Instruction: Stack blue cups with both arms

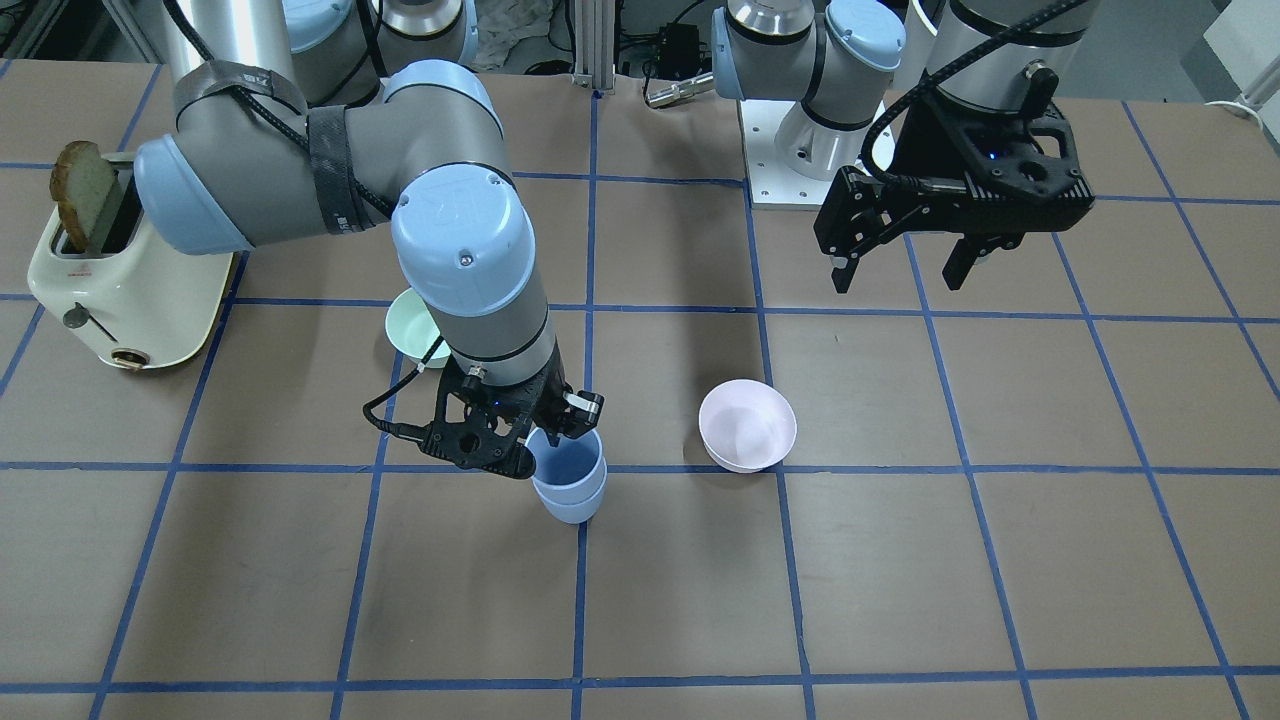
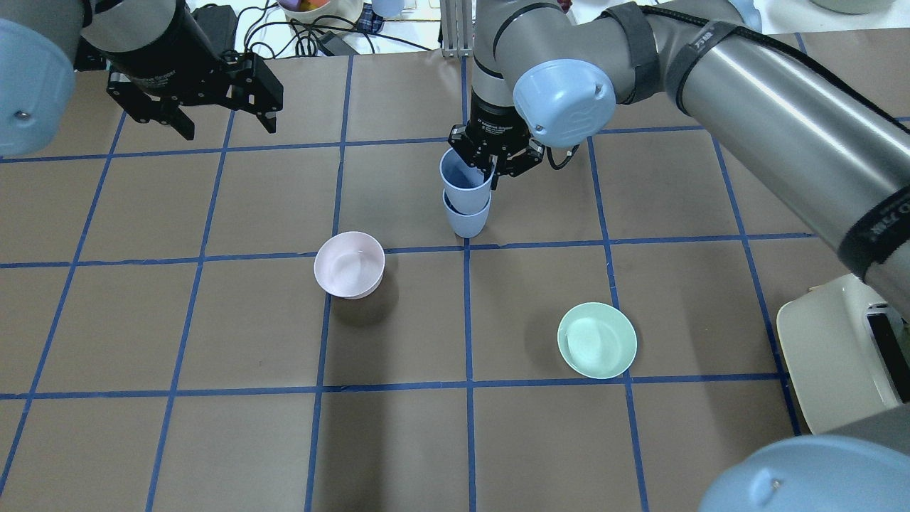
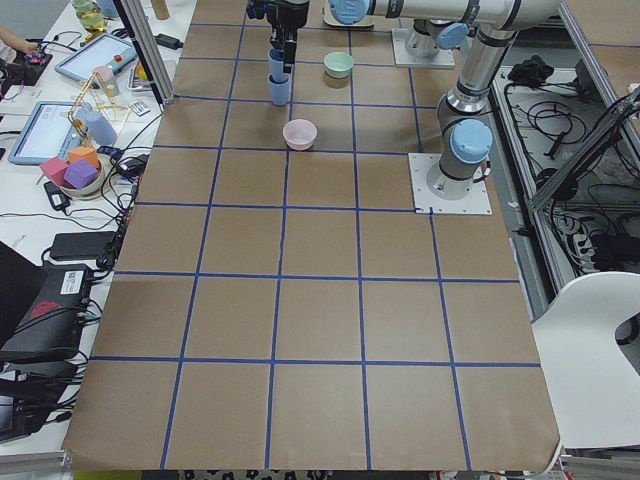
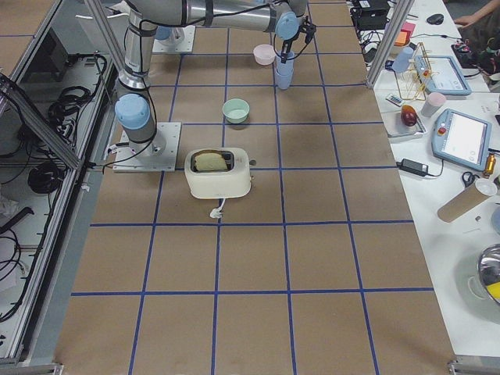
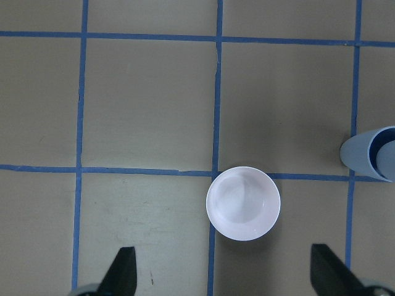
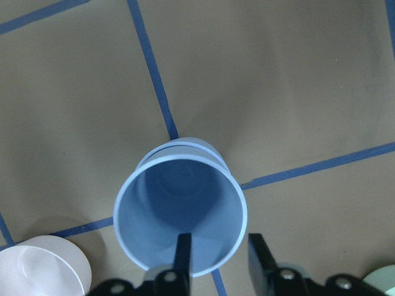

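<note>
Two blue cups stand nested near the table's middle: the upper cup (image 2: 466, 178) sits in the lower cup (image 2: 467, 222). They also show in the front view (image 1: 568, 468) and the right wrist view (image 6: 179, 216). My right gripper (image 2: 490, 169) (image 6: 221, 253) straddles the upper cup's rim, one finger (image 6: 183, 250) inside and one outside, with a gap to the wall. My left gripper (image 2: 192, 114) (image 1: 900, 265) hangs open and empty, well above the table, away from the cups.
A pale pink bowl (image 2: 348, 264) sits left of the stack, below the left wrist camera (image 5: 242, 202). A mint-green bowl (image 2: 596, 340) sits nearer the robot on the right. A cream toaster (image 1: 120, 290) with a bread slice stands at the right arm's side.
</note>
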Available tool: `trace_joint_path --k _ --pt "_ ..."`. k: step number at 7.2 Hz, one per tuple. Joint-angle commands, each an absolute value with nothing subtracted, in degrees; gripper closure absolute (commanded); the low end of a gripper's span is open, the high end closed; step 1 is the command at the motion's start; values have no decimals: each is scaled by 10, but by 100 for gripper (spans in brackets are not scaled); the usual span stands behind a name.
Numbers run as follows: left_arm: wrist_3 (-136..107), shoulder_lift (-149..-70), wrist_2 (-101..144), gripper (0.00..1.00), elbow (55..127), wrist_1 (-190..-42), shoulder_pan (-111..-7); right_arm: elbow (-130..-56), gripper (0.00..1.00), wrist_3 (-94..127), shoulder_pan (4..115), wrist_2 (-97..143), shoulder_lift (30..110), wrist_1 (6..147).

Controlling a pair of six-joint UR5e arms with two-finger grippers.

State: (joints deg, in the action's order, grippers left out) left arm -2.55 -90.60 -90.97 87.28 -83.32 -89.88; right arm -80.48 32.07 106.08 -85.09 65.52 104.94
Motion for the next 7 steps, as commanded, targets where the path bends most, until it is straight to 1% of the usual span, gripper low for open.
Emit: trace_joint_path --k 1,3,5,7 --pt "-25 -906 -910 0 873 -833 -899 -800 0 322 1060 -849 657 1064" --pt "-25 -906 -910 0 873 -833 -899 -775 0 312 1040 -862 670 1057" --pt "-25 -906 -910 0 873 -833 -899 -774 0 201 983 -859 703 1007" --pt "-25 -906 -910 0 874 -833 -901 -787 0 48 934 -864 760 933"
